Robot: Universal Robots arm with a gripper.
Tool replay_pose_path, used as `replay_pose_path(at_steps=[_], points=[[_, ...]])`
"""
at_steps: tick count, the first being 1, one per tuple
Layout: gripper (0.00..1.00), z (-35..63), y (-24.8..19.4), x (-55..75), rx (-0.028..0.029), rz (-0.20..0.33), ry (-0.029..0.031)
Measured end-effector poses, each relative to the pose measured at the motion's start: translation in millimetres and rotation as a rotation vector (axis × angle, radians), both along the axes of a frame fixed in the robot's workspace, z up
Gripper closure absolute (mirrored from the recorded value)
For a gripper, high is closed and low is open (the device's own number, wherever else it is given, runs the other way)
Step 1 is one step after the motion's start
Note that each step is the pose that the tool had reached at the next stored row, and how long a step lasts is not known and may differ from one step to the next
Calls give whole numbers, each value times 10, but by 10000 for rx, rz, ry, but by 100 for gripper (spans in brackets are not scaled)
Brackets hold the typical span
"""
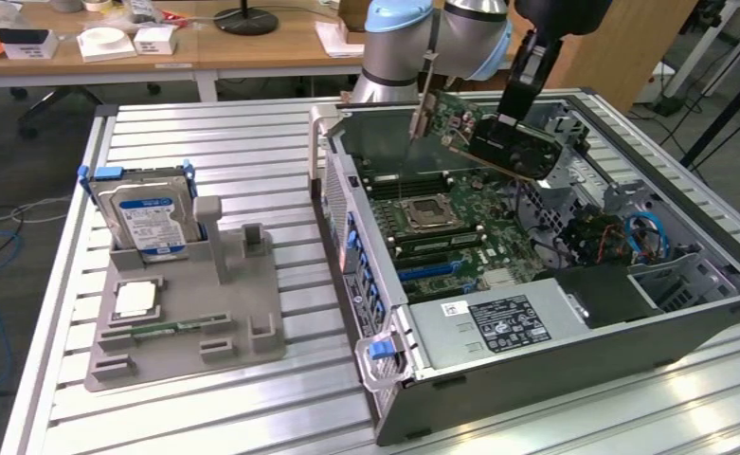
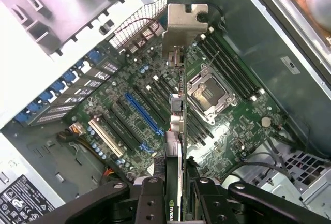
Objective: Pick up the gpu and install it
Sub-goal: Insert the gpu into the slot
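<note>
One gpu [image 1: 509, 142], clamped in the gripper [image 1: 516, 112], tilted, hanging clear above the motherboard [image 1: 471, 246]. One computer case [image 1: 521, 379], open, at the table's [image 1: 218, 417] edge on the exterior view's right.

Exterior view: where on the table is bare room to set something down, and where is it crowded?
Free: table slats behind the hard drive, and slats in front of the gray holder. Crowded: the open computer case, where the gripper holds the gpu above the motherboard.

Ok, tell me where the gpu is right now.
The gpu hangs gripped in the hand above the open computer case, over the far end of the motherboard in the exterior view, not yet in a slot.
</note>
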State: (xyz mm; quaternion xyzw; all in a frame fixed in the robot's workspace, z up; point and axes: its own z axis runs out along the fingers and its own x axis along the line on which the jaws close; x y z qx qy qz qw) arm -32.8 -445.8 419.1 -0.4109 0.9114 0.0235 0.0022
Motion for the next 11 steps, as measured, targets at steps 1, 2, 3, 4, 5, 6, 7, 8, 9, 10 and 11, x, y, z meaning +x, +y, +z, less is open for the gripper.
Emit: replay_pose_path(at_steps=[1, 2, 3, 4, 5, 6, 7, 8, 9, 10, 11], points=[[74, 0, 0, 0, 0, 61, 0], [74, 0, 0, 0, 0, 121, 0], [74, 0, 0, 0, 0, 185, 0], [74, 0, 0, 0, 0, 245, 0], [74, 0, 0, 0, 1, 304, 0], [74, 0, 0, 0, 0, 362, 0], [74, 0, 0, 0, 0, 421, -1], [74, 0, 0, 0, 1, 479, 0], [74, 0, 0, 0, 0, 537, 0], [74, 0, 0, 0, 0, 600, 0], [74, 0, 0, 0, 0, 657, 0]])
